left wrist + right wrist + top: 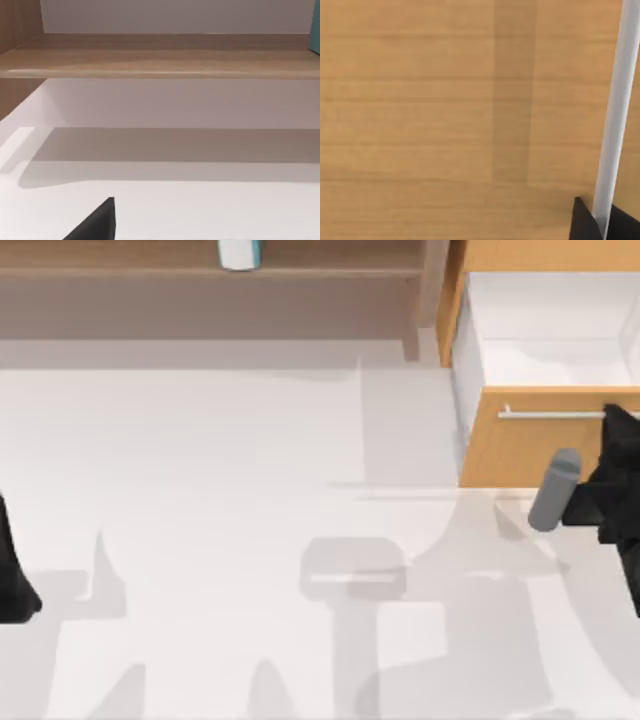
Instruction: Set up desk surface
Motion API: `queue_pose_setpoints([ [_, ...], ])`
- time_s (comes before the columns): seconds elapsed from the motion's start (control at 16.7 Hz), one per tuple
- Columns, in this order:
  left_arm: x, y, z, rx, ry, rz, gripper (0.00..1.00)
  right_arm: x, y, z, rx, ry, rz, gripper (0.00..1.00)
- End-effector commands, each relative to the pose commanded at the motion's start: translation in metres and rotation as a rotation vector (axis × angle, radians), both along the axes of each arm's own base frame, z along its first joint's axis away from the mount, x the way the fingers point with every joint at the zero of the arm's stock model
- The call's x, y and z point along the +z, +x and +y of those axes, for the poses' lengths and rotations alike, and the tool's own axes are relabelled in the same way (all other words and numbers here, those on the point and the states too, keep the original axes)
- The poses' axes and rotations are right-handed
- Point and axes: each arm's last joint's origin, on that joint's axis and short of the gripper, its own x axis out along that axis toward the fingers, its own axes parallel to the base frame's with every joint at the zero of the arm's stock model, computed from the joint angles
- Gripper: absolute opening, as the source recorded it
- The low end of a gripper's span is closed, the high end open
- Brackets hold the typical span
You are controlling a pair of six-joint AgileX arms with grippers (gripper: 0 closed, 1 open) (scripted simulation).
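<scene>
Top view: desk surface point(220, 540) spans near to far; judged rigid and fixed, so nothing on it is to be gripped. Left gripper point(12, 585) is parked at the near left, finger state cannot be told. Farther right, right gripper point(601, 222) is clamped on the drawer handle point(615, 115); drawer point(520, 445) is open.

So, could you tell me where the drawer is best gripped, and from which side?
Probably on the silver bar handle, from the drawer front side facing the desk surface. The bar is slim and seems to stand clear of the flat wood, so fingers can straddle it. The right gripper is there, a finger each side.
</scene>
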Motion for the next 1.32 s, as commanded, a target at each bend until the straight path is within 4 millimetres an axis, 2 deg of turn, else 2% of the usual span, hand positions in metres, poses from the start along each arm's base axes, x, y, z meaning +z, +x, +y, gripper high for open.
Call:
queue_pose_setpoints([
  [0.42, 0.0, 0.0, 0.0, 0.0, 0.0, 0.0, 1.0, 0.0, 0.051, -0.001, -0.001, -0.001, 0.002, 0.0],
  [0.84, 0.0, 0.0, 0.0, 0.0, 0.0, 0.0, 1.0, 0.002, 0.057, 0.001, 0.006, 0.004, -0.006, 0.0],
  [1.32, 0.0, 0.0, 0.0, 0.0, 0.0, 0.0, 1.0, 0.0, 0.109, -0.001, 0.002, 0.002, 0.0, 0.0],
])
